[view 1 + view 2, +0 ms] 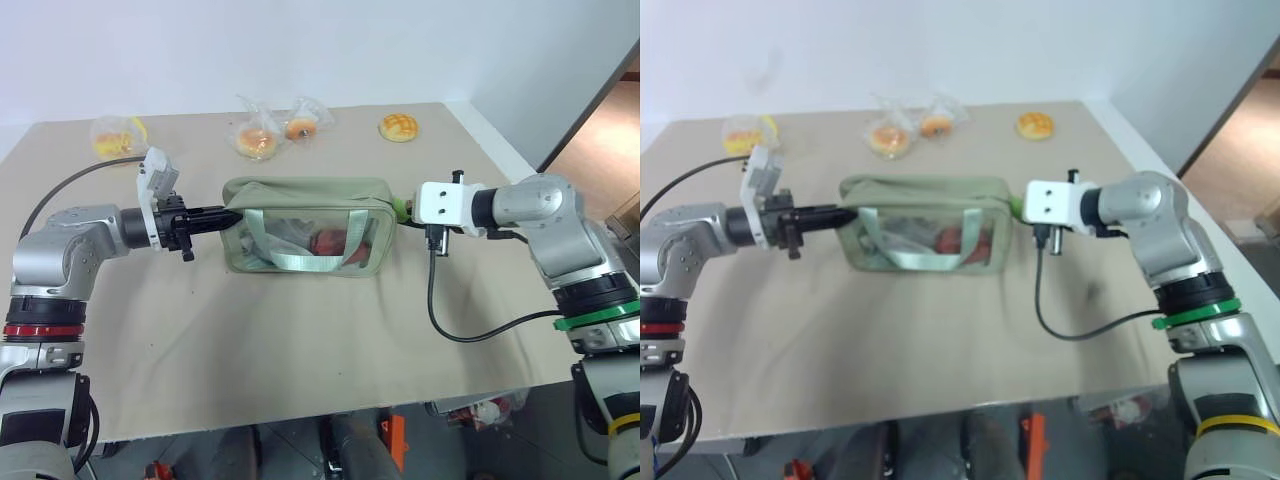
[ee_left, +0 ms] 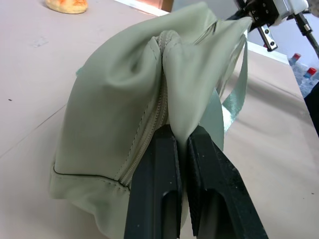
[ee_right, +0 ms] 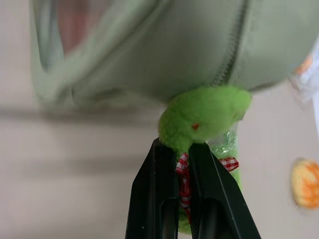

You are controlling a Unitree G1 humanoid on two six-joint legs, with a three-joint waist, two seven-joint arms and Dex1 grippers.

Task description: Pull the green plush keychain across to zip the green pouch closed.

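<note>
Contents of the green pouch (image 1: 300,215) are visible through its clear panel; its near end is blurred in the right wrist view.

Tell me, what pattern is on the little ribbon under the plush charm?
Red-and-white check ribbon, clearest in the right wrist view.

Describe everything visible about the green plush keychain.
The green plush keychain is a bright lime, fuzzy charm with a small red mark and a red-and-white checked ribbon. It sits at the green pouch's right end, against the zipper seam, pinched by the shut right gripper.
</note>
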